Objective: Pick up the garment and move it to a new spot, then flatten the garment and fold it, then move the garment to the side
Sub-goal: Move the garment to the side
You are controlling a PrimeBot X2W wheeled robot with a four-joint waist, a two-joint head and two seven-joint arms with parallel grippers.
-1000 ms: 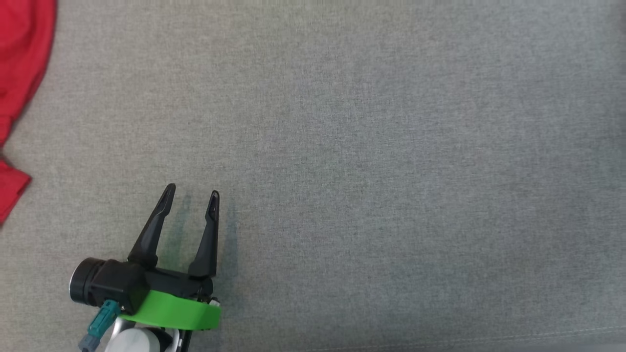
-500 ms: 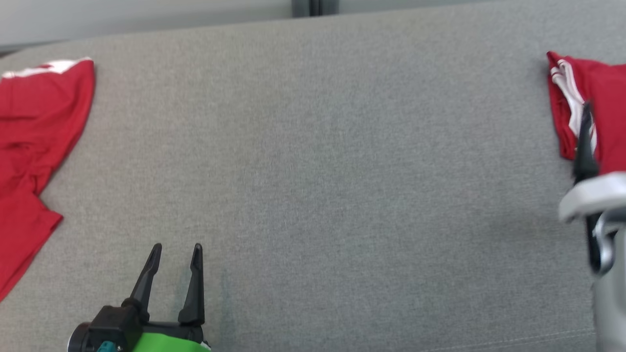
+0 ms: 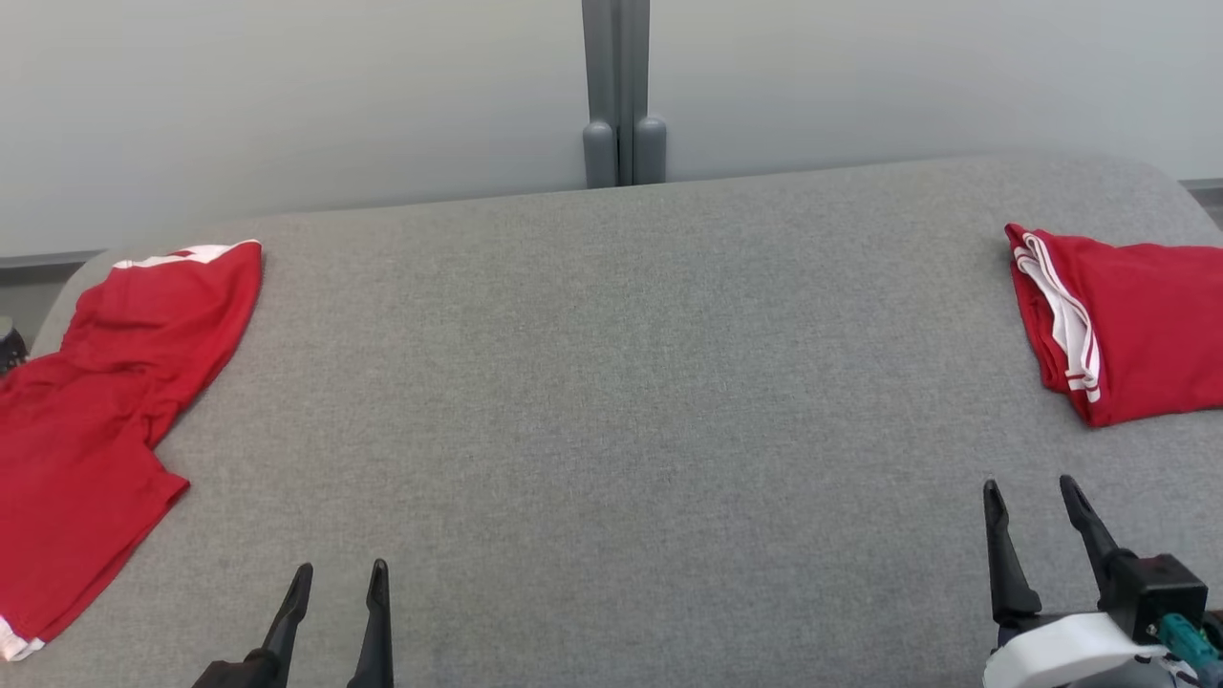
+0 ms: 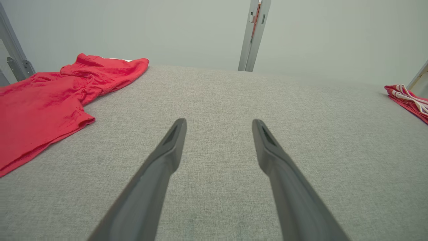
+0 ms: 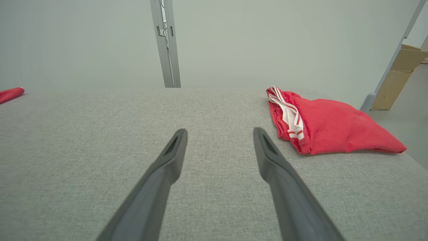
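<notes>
Left end effector (image 3: pixel 341 569) and right end effector (image 3: pixel 1030 483) stood open, empty, at the worktop's (image 3: pixel 611 382) near edge. Folded garment (image 3: pixel 1137 334) lay at far right, apparently set aside; loose garment (image 3: pixel 105 382) sprawled at left, seemingly awaiting pickup.

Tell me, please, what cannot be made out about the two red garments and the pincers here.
Head view: the loose red garment runs past the left edge, so its full outline is cut off.
Head view: the folded red garment is cut by the right edge, and its own top layer hides the inner layers.
Head view: the left pincer is cut off at its base by the bottom edge.
</notes>
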